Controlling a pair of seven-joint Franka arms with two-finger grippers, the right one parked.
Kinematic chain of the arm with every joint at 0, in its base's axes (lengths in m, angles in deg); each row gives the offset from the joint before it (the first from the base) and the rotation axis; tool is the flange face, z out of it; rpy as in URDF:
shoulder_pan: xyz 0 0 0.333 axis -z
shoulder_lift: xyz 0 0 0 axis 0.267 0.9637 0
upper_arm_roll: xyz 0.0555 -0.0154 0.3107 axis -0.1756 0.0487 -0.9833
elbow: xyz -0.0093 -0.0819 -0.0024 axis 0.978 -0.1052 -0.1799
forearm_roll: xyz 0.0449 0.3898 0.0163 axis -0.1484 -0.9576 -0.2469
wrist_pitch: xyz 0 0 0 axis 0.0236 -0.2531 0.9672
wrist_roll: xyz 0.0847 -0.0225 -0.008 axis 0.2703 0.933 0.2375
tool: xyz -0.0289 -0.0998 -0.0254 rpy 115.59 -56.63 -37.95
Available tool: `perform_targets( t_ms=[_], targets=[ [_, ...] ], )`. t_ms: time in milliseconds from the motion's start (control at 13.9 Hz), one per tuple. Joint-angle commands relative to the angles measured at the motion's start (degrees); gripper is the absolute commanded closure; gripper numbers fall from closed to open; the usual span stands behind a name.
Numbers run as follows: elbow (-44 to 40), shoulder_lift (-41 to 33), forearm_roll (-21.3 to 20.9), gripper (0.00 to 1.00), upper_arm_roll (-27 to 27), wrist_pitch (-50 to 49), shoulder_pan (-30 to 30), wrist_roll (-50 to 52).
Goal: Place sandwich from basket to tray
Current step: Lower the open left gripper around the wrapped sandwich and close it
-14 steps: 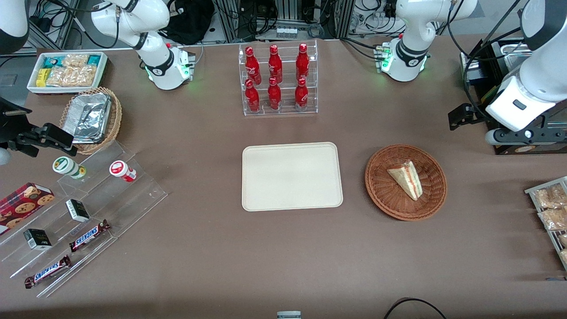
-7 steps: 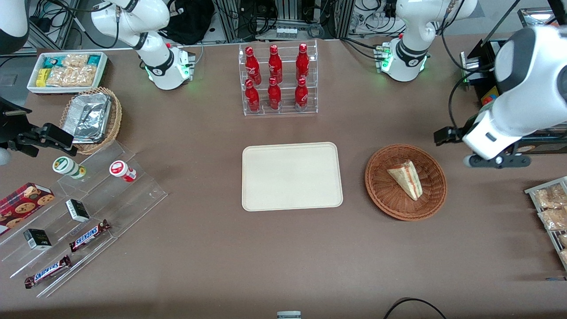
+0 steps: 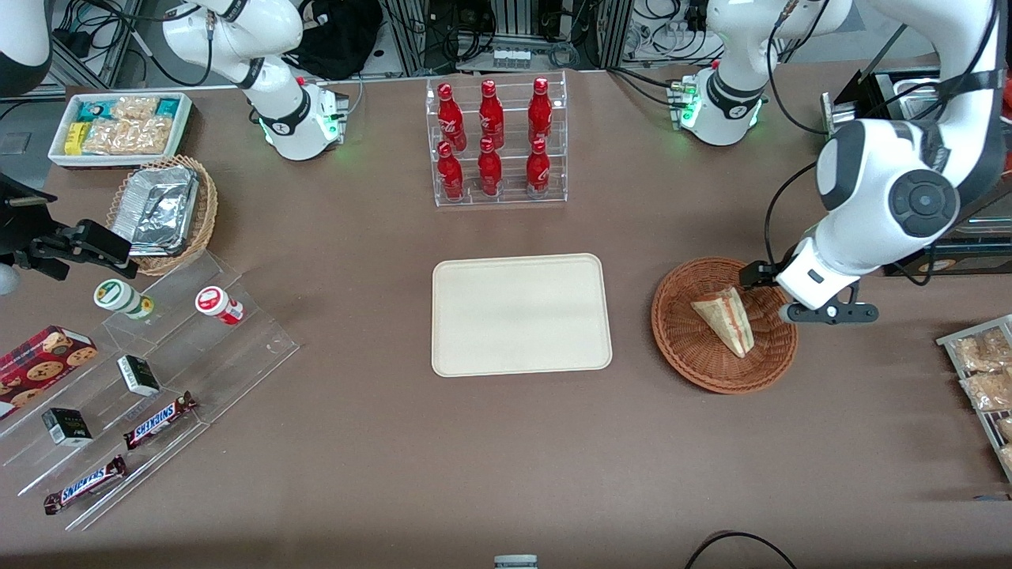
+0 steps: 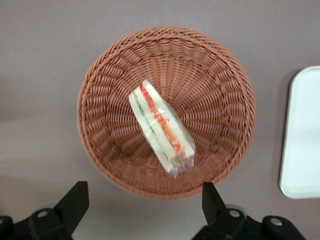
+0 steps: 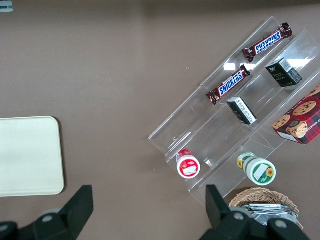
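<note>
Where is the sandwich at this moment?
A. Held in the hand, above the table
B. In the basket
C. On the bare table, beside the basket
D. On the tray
B: the sandwich lies in the basket, and the open hand hangs above the basket's edge, holding nothing; the tray is bare.

You are looking at a brown-covered table, with cables and metal racks crowding its upper edge.
</note>
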Motion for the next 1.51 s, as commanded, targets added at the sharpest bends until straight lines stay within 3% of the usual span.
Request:
perform_targets(
  t_ms=[0,648,1440],
  targets=[
    [6.93,-1.60,-0.67,0.00,0.51,8.16,0.27,6.76],
    [10.11,1.12,-0.67,0.00,0.51,15.65,2.47,38.22],
    [10.03,8.25,-0.67,0.00,0.51,20.58,2.47,43.62]
  ],
)
